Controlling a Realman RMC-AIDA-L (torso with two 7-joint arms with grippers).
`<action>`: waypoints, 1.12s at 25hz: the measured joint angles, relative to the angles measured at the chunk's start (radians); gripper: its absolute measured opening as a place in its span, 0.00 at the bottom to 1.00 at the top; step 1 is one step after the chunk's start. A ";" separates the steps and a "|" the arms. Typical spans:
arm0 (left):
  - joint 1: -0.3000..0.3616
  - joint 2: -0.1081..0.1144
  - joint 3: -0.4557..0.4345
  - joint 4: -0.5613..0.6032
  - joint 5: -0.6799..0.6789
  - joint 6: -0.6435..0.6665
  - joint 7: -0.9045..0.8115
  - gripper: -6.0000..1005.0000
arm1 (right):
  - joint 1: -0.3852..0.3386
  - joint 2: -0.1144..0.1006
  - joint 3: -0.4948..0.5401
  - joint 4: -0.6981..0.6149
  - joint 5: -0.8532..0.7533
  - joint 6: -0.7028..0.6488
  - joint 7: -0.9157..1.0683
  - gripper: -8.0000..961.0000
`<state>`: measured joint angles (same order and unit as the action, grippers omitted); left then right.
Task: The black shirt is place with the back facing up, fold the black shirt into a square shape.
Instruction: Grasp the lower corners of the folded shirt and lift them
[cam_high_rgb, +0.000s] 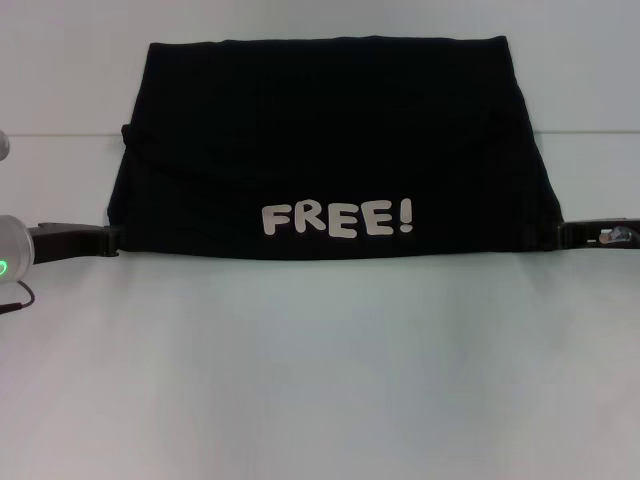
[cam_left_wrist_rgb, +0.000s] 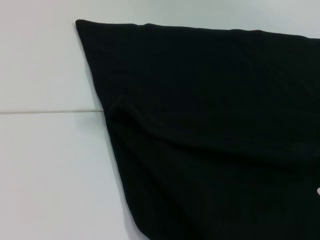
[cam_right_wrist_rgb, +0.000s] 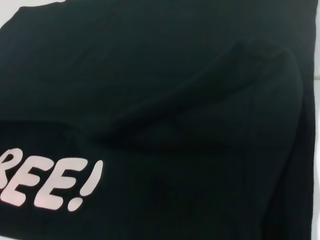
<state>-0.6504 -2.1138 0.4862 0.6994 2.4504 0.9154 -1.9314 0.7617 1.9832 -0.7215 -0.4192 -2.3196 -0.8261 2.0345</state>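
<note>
On the desk (cam_high_rgb: 320, 380) toward its far edge lies the black shirt (cam_high_rgb: 330, 130), folded, "FREE!" lettering up; left gripper (cam_high_rgb: 112, 240) and right gripper (cam_high_rgb: 562, 236) touch its near corners, their grasp impossible to tell

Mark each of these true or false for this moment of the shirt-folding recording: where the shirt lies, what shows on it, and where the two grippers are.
1. The black shirt lies folded on the white table. True.
2. The white letters "FREE!" face up near the shirt's near edge. True.
3. The lettering is red. False: it is white.
4. The left gripper is at the shirt's near left corner and the right gripper at its near right corner. True.
5. Both grippers hang high above the middle of the shirt. False: in the head view they sit low at the two near corners.
6. A second garment lies beside the shirt. False: only the one shirt is in view.
</note>
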 joint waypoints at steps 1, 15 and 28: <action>0.000 0.000 0.000 0.000 0.000 0.000 0.000 0.01 | -0.002 0.000 0.000 0.000 0.001 -0.004 -0.001 0.66; 0.018 -0.007 -0.002 0.015 0.003 0.031 -0.011 0.01 | -0.036 -0.012 0.026 -0.008 0.009 -0.060 -0.056 0.01; 0.162 -0.028 -0.190 0.275 -0.004 0.628 -0.030 0.01 | -0.285 -0.020 0.211 -0.172 0.111 -0.515 -0.313 0.01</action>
<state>-0.4883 -2.1414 0.2958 0.9741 2.4463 1.5436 -1.9614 0.4763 1.9637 -0.5104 -0.5916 -2.2085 -1.3413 1.7213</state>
